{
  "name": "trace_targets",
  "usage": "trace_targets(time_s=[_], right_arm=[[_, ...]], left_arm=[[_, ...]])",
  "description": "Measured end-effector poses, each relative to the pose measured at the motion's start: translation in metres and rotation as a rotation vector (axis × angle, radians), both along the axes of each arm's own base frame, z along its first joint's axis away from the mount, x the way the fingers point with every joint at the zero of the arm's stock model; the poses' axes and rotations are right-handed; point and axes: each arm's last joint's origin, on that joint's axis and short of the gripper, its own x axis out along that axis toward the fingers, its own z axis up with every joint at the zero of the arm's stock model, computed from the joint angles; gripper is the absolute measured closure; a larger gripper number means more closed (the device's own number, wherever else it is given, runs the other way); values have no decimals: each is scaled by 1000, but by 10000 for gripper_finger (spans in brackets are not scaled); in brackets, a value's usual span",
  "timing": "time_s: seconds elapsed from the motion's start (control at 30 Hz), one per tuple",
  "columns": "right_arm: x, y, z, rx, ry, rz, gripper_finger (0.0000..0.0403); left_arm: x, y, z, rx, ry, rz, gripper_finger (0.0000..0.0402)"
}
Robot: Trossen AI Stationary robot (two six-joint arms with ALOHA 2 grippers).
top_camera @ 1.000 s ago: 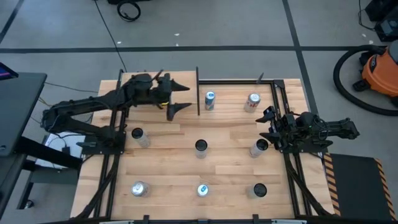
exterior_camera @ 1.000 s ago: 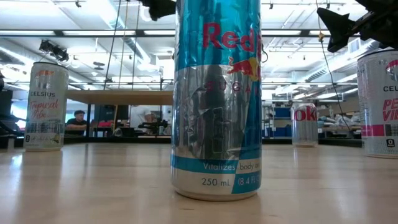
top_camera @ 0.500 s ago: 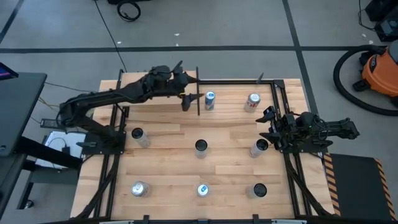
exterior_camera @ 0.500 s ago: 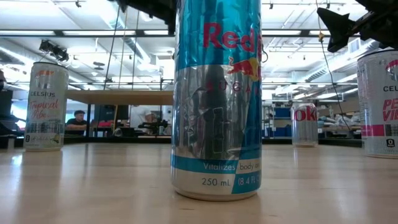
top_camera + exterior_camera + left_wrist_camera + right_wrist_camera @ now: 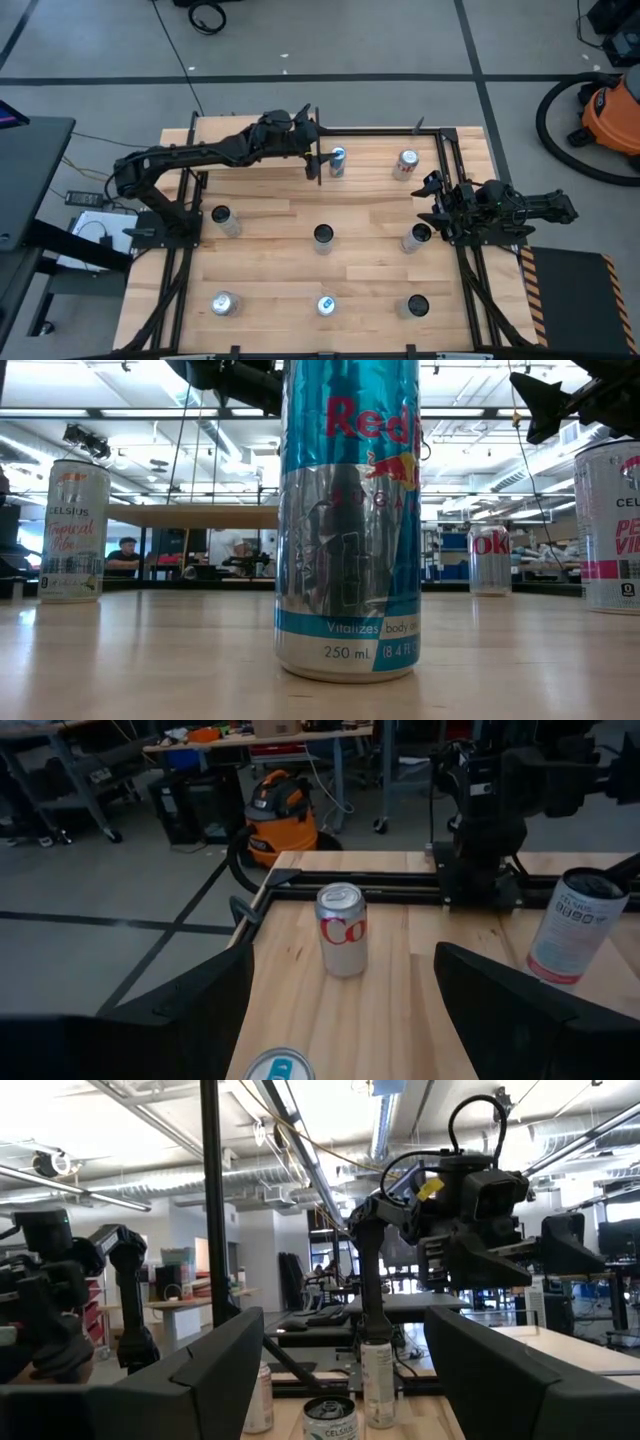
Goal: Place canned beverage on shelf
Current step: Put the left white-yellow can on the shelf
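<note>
The shelf (image 5: 226,128) is a pale-wood panel with black rods at the table's far left; in the low view (image 5: 195,516) it shows edge-on, raised above the tabletop. A blue-topped can (image 5: 337,160) stands upright on the tabletop just right of the shelf's black rod (image 5: 318,150). My left gripper (image 5: 309,142) is open and empty, level, right beside that can on its left. In the left wrist view the can's top (image 5: 280,1066) shows low between the fingers. My right gripper (image 5: 432,198) is open and empty at the table's right edge.
A Coke can (image 5: 406,163) stands farther right (image 5: 342,930). Several more cans stand upright on the tabletop: (image 5: 222,218), (image 5: 322,235), (image 5: 418,237), (image 5: 222,303), (image 5: 417,305) and a Red Bull can (image 5: 326,305) near the front edge (image 5: 350,520). Black frame rods (image 5: 445,170) edge the right side.
My left gripper has gone from over the shelf toward the table's right edge, to just beside the blue-topped can, and has stayed open. No can has moved.
</note>
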Motion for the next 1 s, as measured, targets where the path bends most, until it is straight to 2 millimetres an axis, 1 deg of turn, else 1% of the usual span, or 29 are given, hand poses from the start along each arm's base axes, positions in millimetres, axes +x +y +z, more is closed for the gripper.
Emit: trace_targets(time_s=[0.17, 0.23, 0.43, 0.57, 0.8, 1.0], right_arm=[[0, 0, 0, 0, 0, 0, 117], [0, 0, 0, 0, 0, 0, 117], [0, 0, 0, 0, 0, 0, 117], [0, 0, 0, 0, 0, 0, 117], [0, 0, 0, 0, -1, 0, 117], [0, 0, 0, 0, 0, 0, 117]], left_arm=[[-1, 2, 1, 15, -4, 2, 83], [-1, 5, 4, 16, -4, 9, 83], [-1, 11, 40, 24, -22, 26, 83], [-3, 12, 57, 27, -12, 29, 83], [-7, 14, 64, 23, 49, 31, 83], [-10, 11, 62, -1, 99, 28, 83]])
